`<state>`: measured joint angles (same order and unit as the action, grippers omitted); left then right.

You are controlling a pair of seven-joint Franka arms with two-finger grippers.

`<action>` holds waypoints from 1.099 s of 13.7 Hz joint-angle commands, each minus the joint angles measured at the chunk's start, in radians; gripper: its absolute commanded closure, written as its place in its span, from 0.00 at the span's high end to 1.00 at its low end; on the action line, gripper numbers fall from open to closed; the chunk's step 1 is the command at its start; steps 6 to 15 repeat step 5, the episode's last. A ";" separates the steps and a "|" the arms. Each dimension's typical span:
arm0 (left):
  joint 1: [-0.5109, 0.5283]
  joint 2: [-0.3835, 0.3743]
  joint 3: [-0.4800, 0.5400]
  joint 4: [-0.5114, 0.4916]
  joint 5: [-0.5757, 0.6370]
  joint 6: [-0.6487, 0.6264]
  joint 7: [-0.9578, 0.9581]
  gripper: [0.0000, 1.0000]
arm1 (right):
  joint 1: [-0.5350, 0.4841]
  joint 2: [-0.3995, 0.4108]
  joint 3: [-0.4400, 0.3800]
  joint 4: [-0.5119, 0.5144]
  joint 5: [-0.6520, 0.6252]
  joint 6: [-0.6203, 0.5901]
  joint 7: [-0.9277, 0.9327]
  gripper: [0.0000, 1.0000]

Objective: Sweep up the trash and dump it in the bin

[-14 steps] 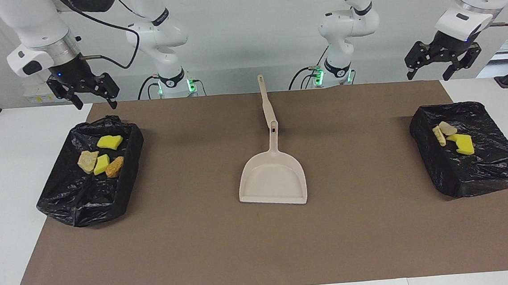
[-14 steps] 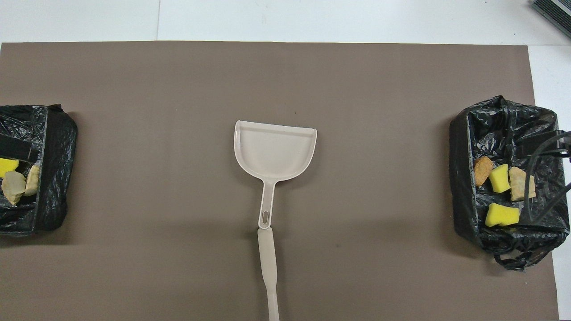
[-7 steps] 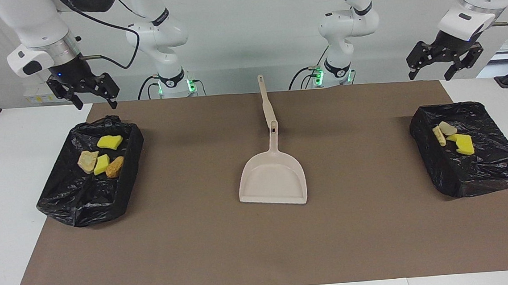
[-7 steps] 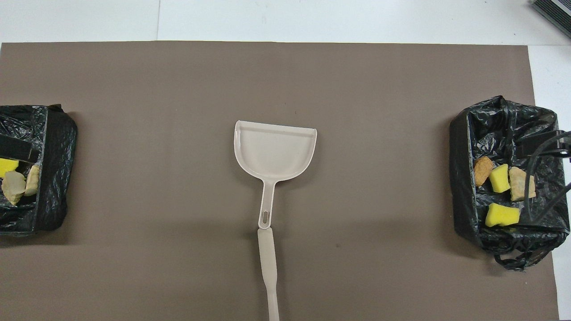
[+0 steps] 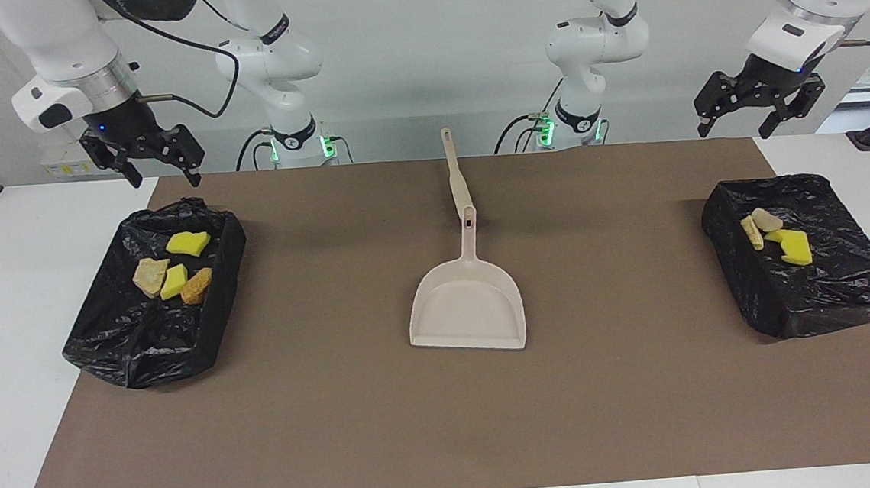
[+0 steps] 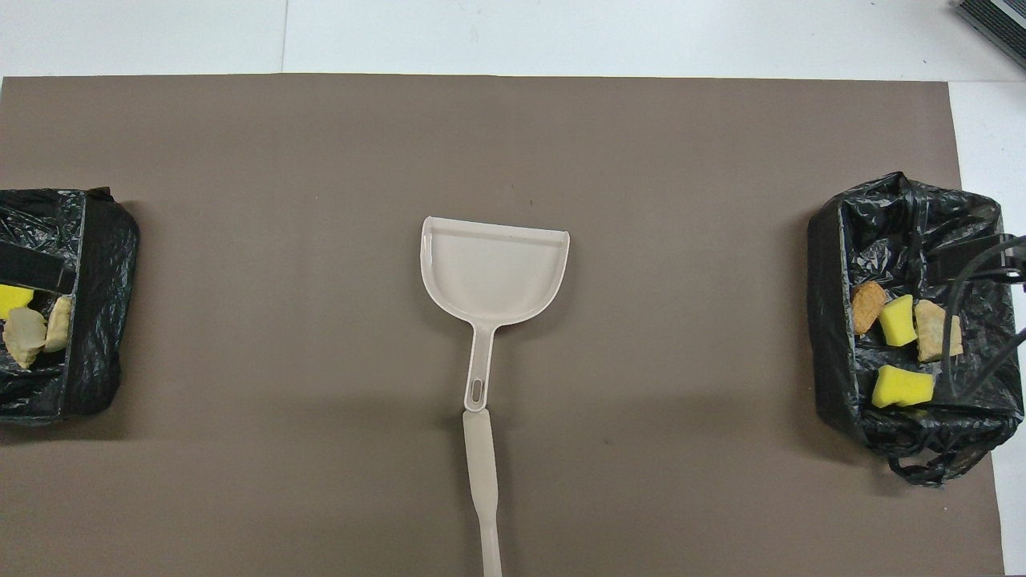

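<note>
With their fingers spread and empty, the right gripper and left gripper hung above the two black-lined bins, evidently finished: the trash lay inside both, while the dustpan rested mid-mat.

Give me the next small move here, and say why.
Probably just lift both arms away to rest. The trash already lies in the two black-lined bins, the dustpan lies empty on the mat, and the left gripper and right gripper hang open, holding nothing.
</note>
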<state>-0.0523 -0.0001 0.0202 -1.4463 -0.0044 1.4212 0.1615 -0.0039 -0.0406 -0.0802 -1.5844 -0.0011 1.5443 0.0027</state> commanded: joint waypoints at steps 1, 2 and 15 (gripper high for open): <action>-0.001 -0.029 -0.003 -0.034 0.014 0.004 0.012 1.00 | -0.004 -0.010 0.003 -0.003 0.006 -0.003 -0.010 1.00; 0.000 -0.029 -0.003 -0.034 0.014 0.004 0.013 1.00 | -0.004 -0.008 0.003 -0.003 0.006 -0.003 -0.012 1.00; 0.002 -0.031 -0.003 -0.034 0.014 0.004 0.015 1.00 | -0.004 -0.010 0.003 -0.003 0.006 -0.003 -0.010 1.00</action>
